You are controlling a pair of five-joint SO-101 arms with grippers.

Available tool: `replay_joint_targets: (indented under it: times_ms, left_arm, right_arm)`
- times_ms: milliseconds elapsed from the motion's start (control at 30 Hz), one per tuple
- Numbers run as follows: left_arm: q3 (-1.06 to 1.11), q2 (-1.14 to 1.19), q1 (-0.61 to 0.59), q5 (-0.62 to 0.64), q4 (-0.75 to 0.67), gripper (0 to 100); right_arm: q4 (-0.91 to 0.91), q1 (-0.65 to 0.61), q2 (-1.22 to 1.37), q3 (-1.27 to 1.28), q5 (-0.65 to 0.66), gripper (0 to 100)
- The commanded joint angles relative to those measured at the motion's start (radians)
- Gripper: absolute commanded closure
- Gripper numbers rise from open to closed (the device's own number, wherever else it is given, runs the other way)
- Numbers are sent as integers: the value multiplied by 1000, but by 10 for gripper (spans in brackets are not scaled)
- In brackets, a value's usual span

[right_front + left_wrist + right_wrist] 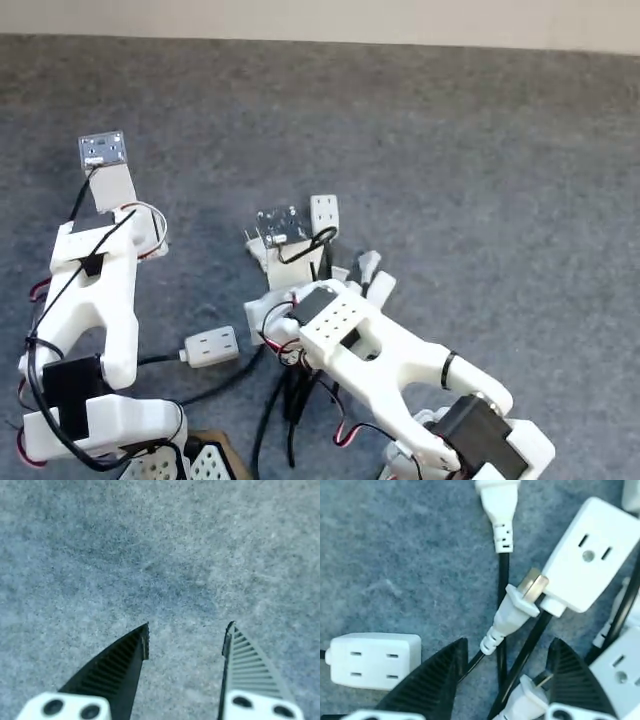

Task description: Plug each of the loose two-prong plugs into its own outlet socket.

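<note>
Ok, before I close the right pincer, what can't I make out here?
- High view: the right arm hides most of the plugs and cords under it.
- Right wrist view: whether the prongs of the middle plug merely touch the outlet block or slip under it; the block hides their tips.
- Right wrist view: a second plug is cut off by the frame edge.

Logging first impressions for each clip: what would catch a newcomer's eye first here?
The tangle of white plugs and black cords under the right gripper, whose jaws are open, draws the eye first. One plug lies with its prongs at the edge of an outlet block, not in its slots. The left gripper hangs open over bare grey carpet.
</note>
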Motion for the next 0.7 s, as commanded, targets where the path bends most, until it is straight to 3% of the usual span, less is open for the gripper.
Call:
replay_joint_targets:
  times_ms: [0,667]
  left_arm:
    - [-2,-2,15,9,-15,748]
    - [-1,-2,15,9,-15,748]
  right_arm:
    - [5,-30,-18,-56,12,742]
    - [1,-71,-7,-88,8,742]
